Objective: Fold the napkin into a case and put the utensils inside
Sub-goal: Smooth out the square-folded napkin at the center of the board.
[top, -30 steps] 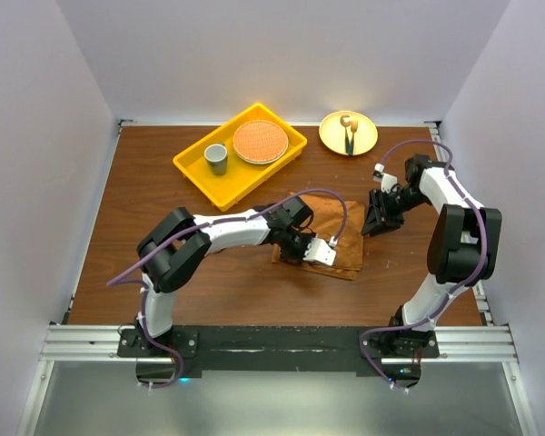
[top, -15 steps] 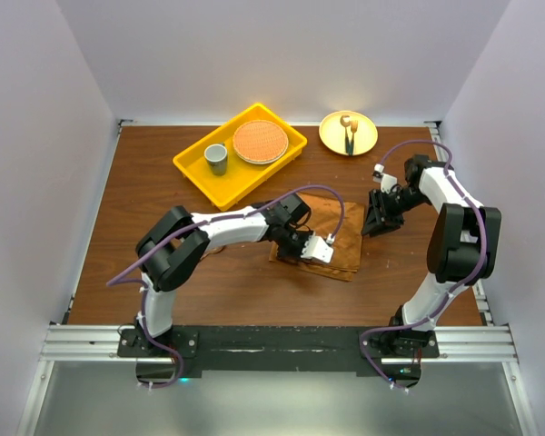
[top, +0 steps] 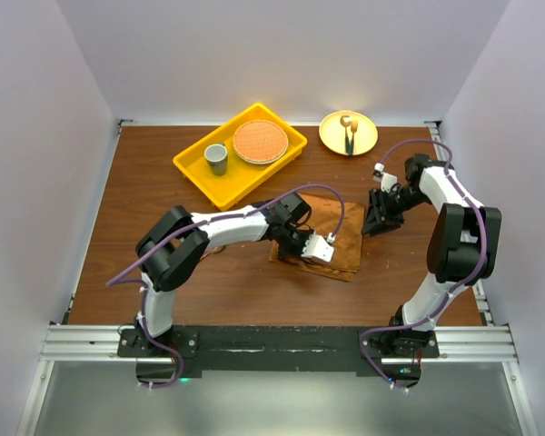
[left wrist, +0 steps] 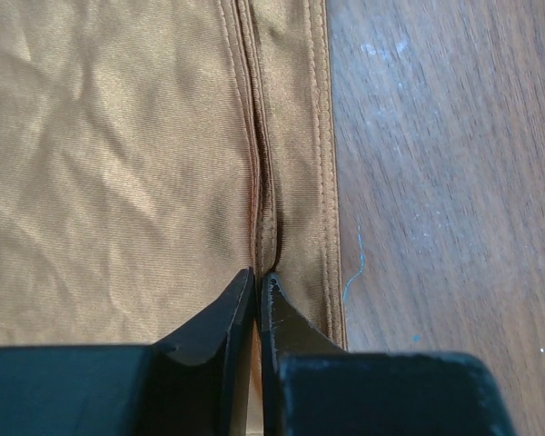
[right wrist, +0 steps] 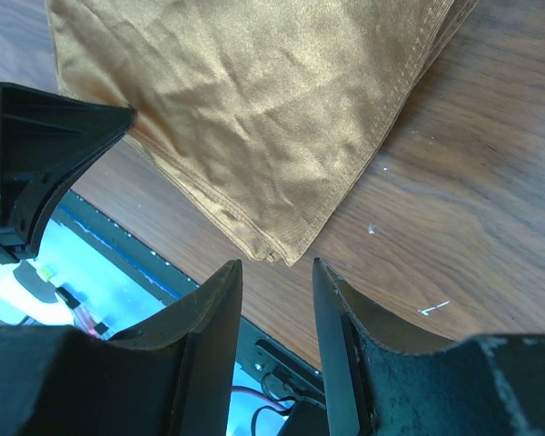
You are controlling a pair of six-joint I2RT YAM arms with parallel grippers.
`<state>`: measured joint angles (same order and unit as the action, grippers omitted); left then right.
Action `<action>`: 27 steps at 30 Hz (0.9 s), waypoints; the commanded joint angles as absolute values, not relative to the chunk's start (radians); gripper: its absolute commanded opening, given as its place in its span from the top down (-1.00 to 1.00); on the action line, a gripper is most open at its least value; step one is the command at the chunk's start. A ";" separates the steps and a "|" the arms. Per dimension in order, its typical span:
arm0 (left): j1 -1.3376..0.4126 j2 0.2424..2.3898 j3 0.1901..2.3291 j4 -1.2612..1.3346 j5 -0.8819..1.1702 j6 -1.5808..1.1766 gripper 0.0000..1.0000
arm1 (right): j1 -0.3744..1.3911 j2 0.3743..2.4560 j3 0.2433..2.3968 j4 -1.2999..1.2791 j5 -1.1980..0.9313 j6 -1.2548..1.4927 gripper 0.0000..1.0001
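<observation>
Pinching a raised ridge of hem between the tips of my left claw (left wrist: 257,280), I hold the napkin (left wrist: 118,163) by the layer that, as I judge it, has to turn over next. The tips are pressed almost together with only the cloth's edge between them. A second hemmed strip lies flat just beside that ridge, along the cloth's border with the bare wood. My right claw (right wrist: 274,265) hangs spread with nothing in it, just off the napkin's right-hand corner, where several layers stack up. I reckon it is placed there to pin or catch that corner once the fold comes across. The napkin lies folded into a thick rectangle near the middle of the worktop (top: 163,227), a little toward the right edge, and is not yet the narrow pouch the task wants. Some of the utensils (top: 349,130) rest on a small yellow plate (top: 328,136) at the far edge, toward the right corner, well apart from the cloth and too small to tell one from another. They belong there, I think, until there is a case to slide them into.
</observation>
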<state>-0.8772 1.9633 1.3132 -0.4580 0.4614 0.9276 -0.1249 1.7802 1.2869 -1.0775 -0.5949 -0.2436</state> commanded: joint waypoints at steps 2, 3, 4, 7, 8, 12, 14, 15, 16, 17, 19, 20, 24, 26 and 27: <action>-0.865 1.899 1.358 -0.476 0.499 0.950 0.78 | -0.127 1.784 1.327 -1.092 -0.621 -0.250 0.17; -0.864 1.893 1.356 -0.482 0.502 0.954 0.78 | -0.127 1.784 1.327 -1.094 -0.623 -0.250 0.17; -0.862 1.882 1.355 -0.492 0.506 0.957 0.78 | -0.127 1.786 1.327 -1.092 -0.623 -0.250 0.17; -0.858 1.862 1.345 -0.511 0.517 0.974 0.79 | -0.127 1.787 1.327 -1.094 -0.621 -0.252 0.17; -0.856 1.858 1.342 -0.515 0.517 0.982 0.80 | -0.127 1.789 1.328 -1.092 -0.621 -0.252 0.17; -0.850 1.855 1.327 -0.528 0.517 1.005 0.82 | -0.127 1.796 1.333 -1.092 -0.623 -0.252 0.17; -0.847 1.856 1.328 -0.531 0.518 1.006 0.82 | -0.127 1.798 1.335 -1.092 -0.624 -0.252 0.17; -0.847 1.856 1.328 -0.535 0.520 1.009 0.82 | -0.127 1.798 1.335 -1.092 -0.624 -0.250 0.17; -0.847 1.858 1.330 -0.540 0.531 1.012 0.82 | -0.127 1.801 1.336 -1.092 -0.623 -0.250 0.17; -0.847 1.858 1.328 -0.543 0.535 1.023 0.82 | -0.127 1.801 1.338 -1.092 -0.624 -0.250 0.17; -0.847 1.855 1.322 -0.552 0.546 1.034 0.83 | -0.129 1.801 1.339 -1.094 -0.621 -0.252 0.17; -0.845 1.855 1.315 -0.555 0.549 1.043 0.83 | -0.127 1.801 1.339 -1.092 -0.621 -0.252 0.17; -0.844 1.855 1.302 -0.569 0.554 1.061 0.83 | -0.127 1.804 1.338 -1.091 -0.624 -0.250 0.17; -0.844 1.859 1.304 -0.572 0.552 1.069 0.82 | -0.127 1.805 1.335 -1.088 -0.626 -0.247 0.17; -0.844 1.862 1.304 -0.568 0.551 1.068 0.82 | -0.127 1.807 1.335 -1.085 -0.627 -0.245 0.17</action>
<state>-0.8509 1.8938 1.3106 -0.5537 0.5137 1.0290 -0.1249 1.8000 1.3033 -1.0775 -0.5953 -0.2436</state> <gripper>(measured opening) 0.094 0.412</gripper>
